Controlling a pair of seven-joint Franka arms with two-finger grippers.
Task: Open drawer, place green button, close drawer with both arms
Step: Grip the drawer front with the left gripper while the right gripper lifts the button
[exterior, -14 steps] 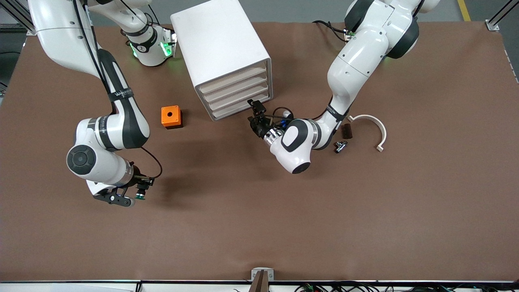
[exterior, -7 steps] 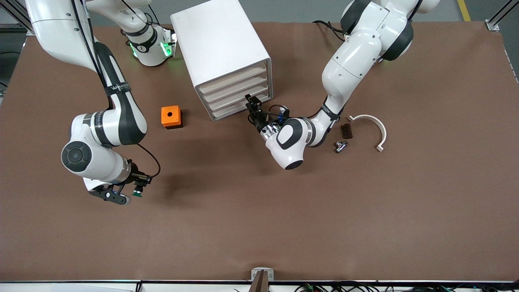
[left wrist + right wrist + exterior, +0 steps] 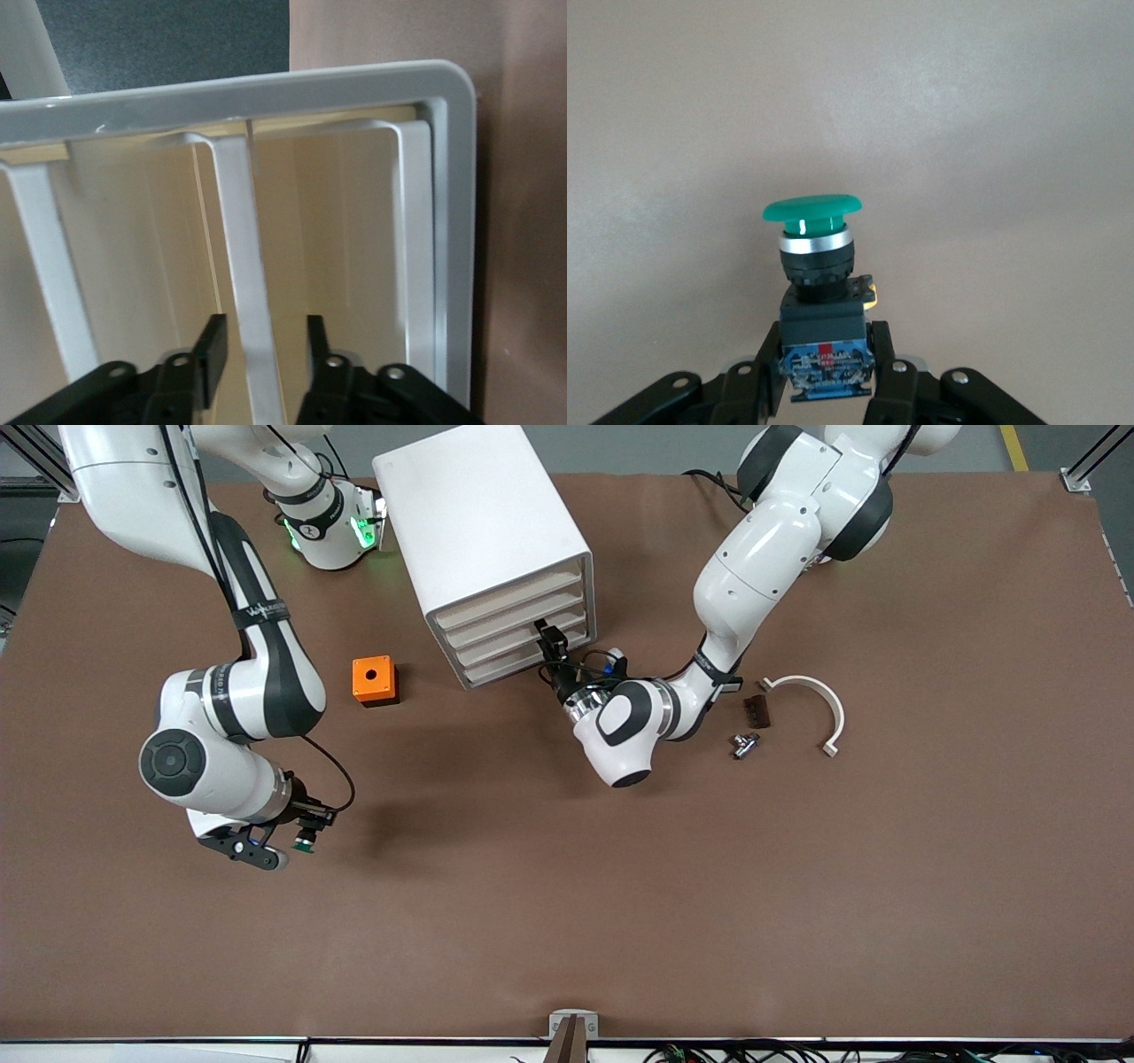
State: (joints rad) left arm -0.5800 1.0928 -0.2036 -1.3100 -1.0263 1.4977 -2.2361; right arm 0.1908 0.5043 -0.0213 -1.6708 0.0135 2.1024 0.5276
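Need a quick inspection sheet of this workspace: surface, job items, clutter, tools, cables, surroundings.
Surface: brown table, no spills seen.
Job items: white four-drawer cabinet, all drawers shut, lowest drawer included; green-capped push button with black-and-blue body held off the table.
Clutter: orange cube with a hole beside the cabinet; white curved bracket, small dark block, small metal fitting toward the left arm's end.
Tools: left tool open, fingers astride a drawer front's strip; right tool shut on the button over bare table.
Cables: black cable looped at the right wrist; more along the table's near edge.
Surroundings: grey floor, aluminium frame posts at the corners.
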